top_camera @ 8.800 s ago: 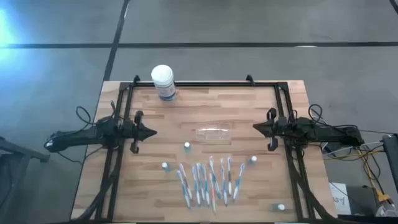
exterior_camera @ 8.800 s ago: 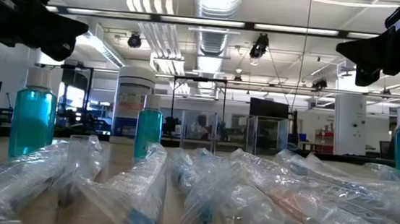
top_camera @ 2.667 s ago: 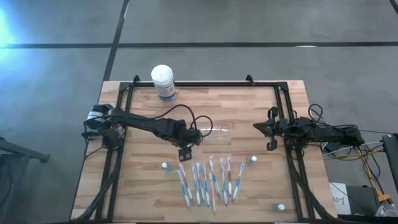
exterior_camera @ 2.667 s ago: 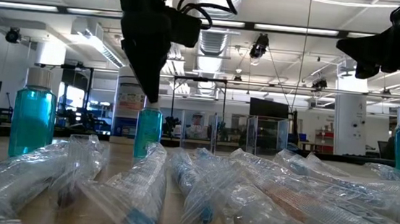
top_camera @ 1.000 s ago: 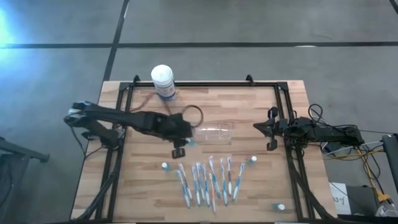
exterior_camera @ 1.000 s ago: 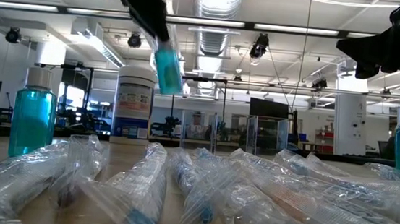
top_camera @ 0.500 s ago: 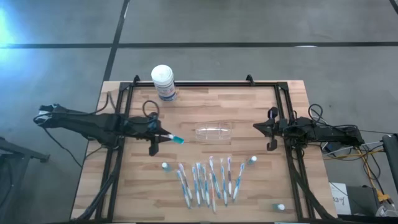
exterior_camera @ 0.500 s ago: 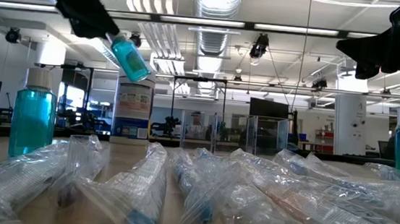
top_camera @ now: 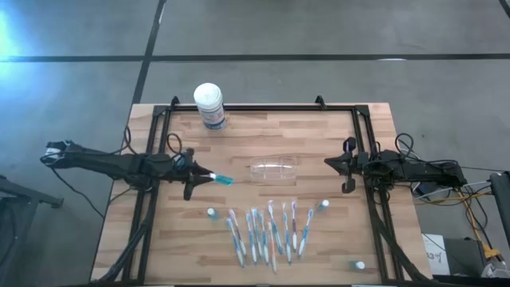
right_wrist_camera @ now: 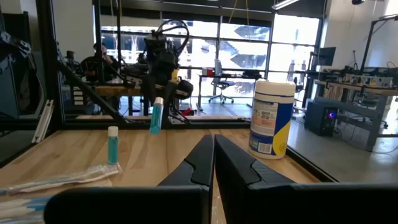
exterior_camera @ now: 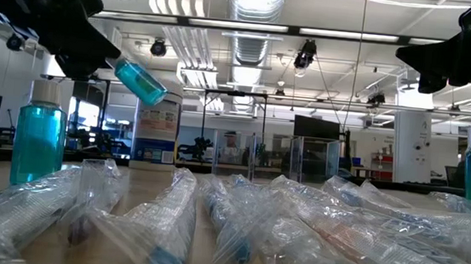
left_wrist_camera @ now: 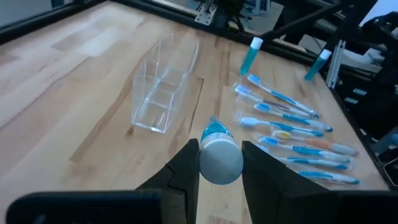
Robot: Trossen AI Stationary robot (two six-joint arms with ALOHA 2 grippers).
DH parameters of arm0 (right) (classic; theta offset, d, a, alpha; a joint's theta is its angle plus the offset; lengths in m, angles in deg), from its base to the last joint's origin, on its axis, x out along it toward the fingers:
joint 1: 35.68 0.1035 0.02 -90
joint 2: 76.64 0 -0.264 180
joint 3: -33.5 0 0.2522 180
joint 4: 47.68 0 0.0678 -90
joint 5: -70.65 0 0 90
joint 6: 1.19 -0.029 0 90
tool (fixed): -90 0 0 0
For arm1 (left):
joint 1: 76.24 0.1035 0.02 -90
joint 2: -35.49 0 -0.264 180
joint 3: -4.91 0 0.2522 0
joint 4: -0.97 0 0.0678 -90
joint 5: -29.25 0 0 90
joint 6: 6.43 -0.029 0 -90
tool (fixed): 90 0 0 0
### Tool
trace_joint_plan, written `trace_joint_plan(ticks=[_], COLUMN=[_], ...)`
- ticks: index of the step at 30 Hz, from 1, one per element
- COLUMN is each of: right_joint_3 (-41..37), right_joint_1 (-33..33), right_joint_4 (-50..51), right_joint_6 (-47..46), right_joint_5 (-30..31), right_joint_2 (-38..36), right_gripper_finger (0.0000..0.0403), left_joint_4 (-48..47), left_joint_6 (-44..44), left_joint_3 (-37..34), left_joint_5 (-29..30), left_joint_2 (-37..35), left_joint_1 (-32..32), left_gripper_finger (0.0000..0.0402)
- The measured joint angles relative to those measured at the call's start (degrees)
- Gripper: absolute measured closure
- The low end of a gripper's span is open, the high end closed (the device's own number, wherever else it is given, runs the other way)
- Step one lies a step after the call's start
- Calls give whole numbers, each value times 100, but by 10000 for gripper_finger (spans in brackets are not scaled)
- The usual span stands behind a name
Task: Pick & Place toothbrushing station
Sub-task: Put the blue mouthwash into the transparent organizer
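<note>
The toothbrushing station (top_camera: pixel 274 169), a clear colourless plastic holder, lies on the wooden table near its middle and also shows in the left wrist view (left_wrist_camera: pixel 163 87). No gripper touches it. To its left, above the table, my left gripper (top_camera: pixel 197 177) is shut on a small blue bottle (top_camera: pixel 221 180) with a white cap; the low view shows that bottle (exterior_camera: pixel 140 81) in the air. My right gripper (top_camera: pixel 329 163) waits shut at the right side, above the table (right_wrist_camera: pixel 213 149). My left gripper pinches the small bottle at its white cap end (left_wrist_camera: pixel 221 163) between its two fingers (left_wrist_camera: pixel 186 171). The fingers come nearly level from the table's left and lie along the bottle. The blue body (left_wrist_camera: pixel 216 130) sticks out past the fingertips, tilted slightly down, clear of the table.
Several wrapped toothbrushes (top_camera: pixel 267 231) lie in a row near the front edge. Small blue bottles stand at their left (top_camera: pixel 211 213), at their right (top_camera: pixel 323 205) and at the front right corner (top_camera: pixel 359 265). A white-lidded canister (top_camera: pixel 209 104) stands at the back left.
My left gripper has moved slightly toward the table's middle and turned a little. The blue bottle has gone from standing upright on the table to being held almost level in the air.
</note>
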Motion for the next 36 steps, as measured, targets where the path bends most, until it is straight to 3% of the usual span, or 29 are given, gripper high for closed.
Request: trace_joint_plan(ticks=[4, 8, 12, 18, 27, 32, 36], right_joint_3=[0, 0, 0, 0, 0, 0, 0], right_joint_1=[0, 0, 0, 0, 0, 0, 1], right_joint_4=[0, 0, 2, 4, 20, 20, 20], right_joint_6=[2, 4, -13, -15, 4, 4, 6], right_joint_5=[0, 0, 0, 0, 0, -2, 0], right_joint_2=[0, 2, 2, 2, 2, 2, 2], right_gripper_finger=[394, 394, 394, 394, 394, 394, 394], left_joint_4=[41, -118, -959, -2747, -4726, -5518, -5996], left_joint_6=[170, 65, -404, -987, -2187, -2841, -3281], left_joint_3=[48, 717, 2034, 4462, 7626, 9047, 9788], left_joint_5=[47, 95, 185, 676, 492, 165, 42], left_joint_2=[54, 418, 1165, 2864, 5586, 6846, 7571], left_joint_1=[7, 22, 24, 70, 417, 706, 917], left_gripper_finger=[309, 309, 309, 309, 309, 309, 309])
